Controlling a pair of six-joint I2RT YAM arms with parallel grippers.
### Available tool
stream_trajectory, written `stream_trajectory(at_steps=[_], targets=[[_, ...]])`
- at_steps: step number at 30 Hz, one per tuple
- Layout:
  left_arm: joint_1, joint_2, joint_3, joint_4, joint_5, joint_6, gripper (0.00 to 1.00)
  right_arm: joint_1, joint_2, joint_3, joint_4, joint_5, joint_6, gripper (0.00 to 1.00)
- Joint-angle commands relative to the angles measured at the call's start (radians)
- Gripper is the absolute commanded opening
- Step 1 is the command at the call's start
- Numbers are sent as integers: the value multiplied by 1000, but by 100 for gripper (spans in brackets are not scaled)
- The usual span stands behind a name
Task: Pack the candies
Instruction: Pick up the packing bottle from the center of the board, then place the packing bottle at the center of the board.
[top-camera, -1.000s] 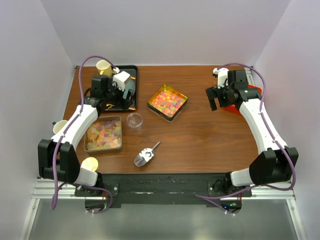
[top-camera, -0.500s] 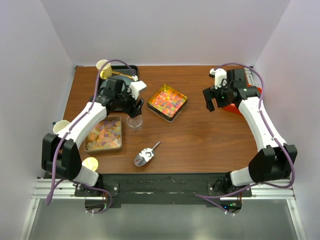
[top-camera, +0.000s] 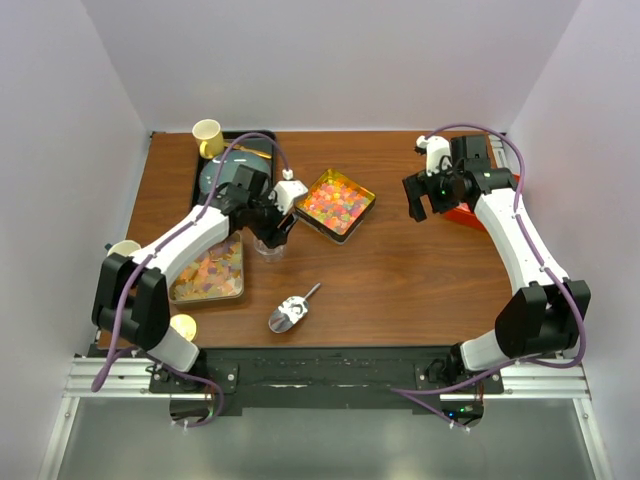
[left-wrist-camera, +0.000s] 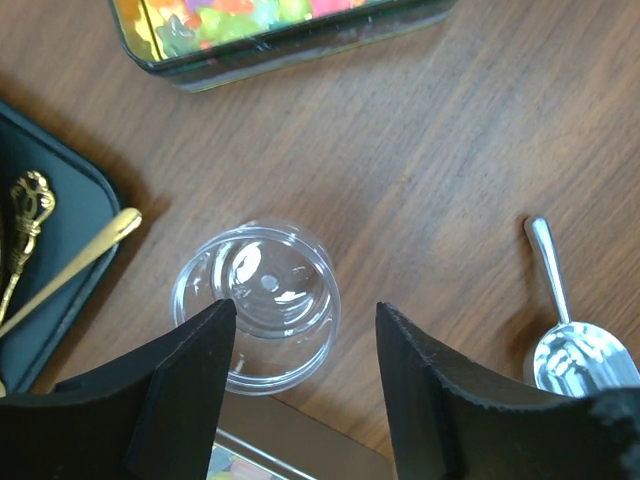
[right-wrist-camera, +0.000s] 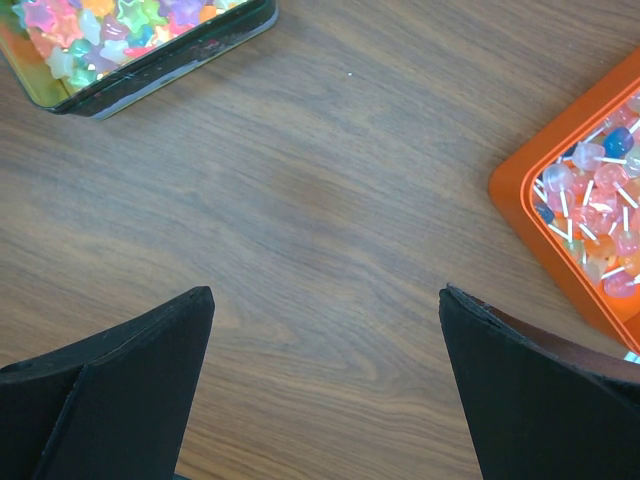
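Bright multicolour candies (top-camera: 335, 201) fill a gold square tin; they also show in the left wrist view (left-wrist-camera: 230, 15) and the right wrist view (right-wrist-camera: 90, 30). Pastel candies (top-camera: 208, 270) lie in a silver tin. Red-white candies (right-wrist-camera: 590, 210) fill an orange tray (top-camera: 468, 214). A clear empty cup (left-wrist-camera: 255, 300) stands between the tins. My left gripper (top-camera: 275, 230) is open just above the cup (top-camera: 268, 247), its fingers (left-wrist-camera: 190, 390) over the cup's near side. My right gripper (top-camera: 424, 197) is open and empty (right-wrist-camera: 325, 295) over bare wood between the gold tin and the orange tray.
A metal scoop (top-camera: 292, 312) lies near the front middle, also in the left wrist view (left-wrist-camera: 580, 360). A black tray (top-camera: 205, 170) with a gold spoon (left-wrist-camera: 70, 265) sits back left beside a yellow cup (top-camera: 208, 135). A gold round lid (top-camera: 180, 327) and another cup (top-camera: 122, 250) are at the left.
My left gripper has swung from the black tray at the back left to over the clear cup. My right gripper has drifted slightly left, still open.
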Motion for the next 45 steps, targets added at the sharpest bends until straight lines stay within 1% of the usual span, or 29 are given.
stream_trajectory(at_steps=[1, 4, 6, 7, 8, 10, 13, 17, 21, 22, 24, 28, 32, 34, 35, 37, 38, 39, 41, 45], targets=[[-10, 27, 29, -53, -10, 5, 59, 0, -2, 31, -6, -26, -11, 99], [-12, 50, 21, -49, -34, -15, 58, 1, -3, 27, -6, -23, -14, 99], [-12, 62, 25, -43, -40, -15, 55, 0, -2, 24, -5, -21, -14, 99], [-12, 73, 29, -44, -39, -12, 50, 0, 0, 24, -5, -20, -14, 99], [-12, 83, 33, -52, -39, -13, 49, 0, 1, 24, -3, -20, -14, 99], [-12, 129, 61, -96, -30, -9, 46, 1, 4, 24, -3, -17, -16, 99], [-13, 160, 76, -119, -16, -21, 45, 0, 7, 25, -2, -9, -19, 99], [-16, 157, 76, -101, -19, -26, 39, 1, 9, 27, -2, -8, -20, 99], [-21, 163, 70, -102, -19, -13, 23, 1, 7, 22, -2, -3, -20, 99], [-22, 157, 67, -104, -16, -9, 15, 1, 7, 19, -2, -5, -20, 99], [-27, 137, 49, -92, 1, 0, 8, 0, 4, 16, -2, -5, -20, 99], [-59, 61, 42, -102, 5, 29, 3, 1, -3, 16, -6, 12, -22, 99], [-120, -7, 96, -128, 42, 63, 0, 0, -17, 27, -23, 57, -37, 99], [-145, -27, 114, -151, 114, 85, 0, 1, -26, 15, -11, 97, -73, 99], [-186, -30, 125, -162, 124, 94, 0, -2, -26, 7, -3, 144, -80, 99], [-237, -31, 137, -197, 119, 112, 0, -8, -22, -5, 17, 179, -90, 99], [-289, -27, 150, -216, 121, 117, 0, -29, -17, -7, 23, 175, -83, 99], [-312, -25, 151, -251, 116, 117, 0, -43, -14, -7, 29, 169, -67, 99], [-375, -27, 133, -263, 111, 129, 0, -74, 4, -12, 46, 146, -48, 99], [-472, -27, 107, -257, 98, 148, 0, -79, 32, -33, 102, 164, -11, 98]])
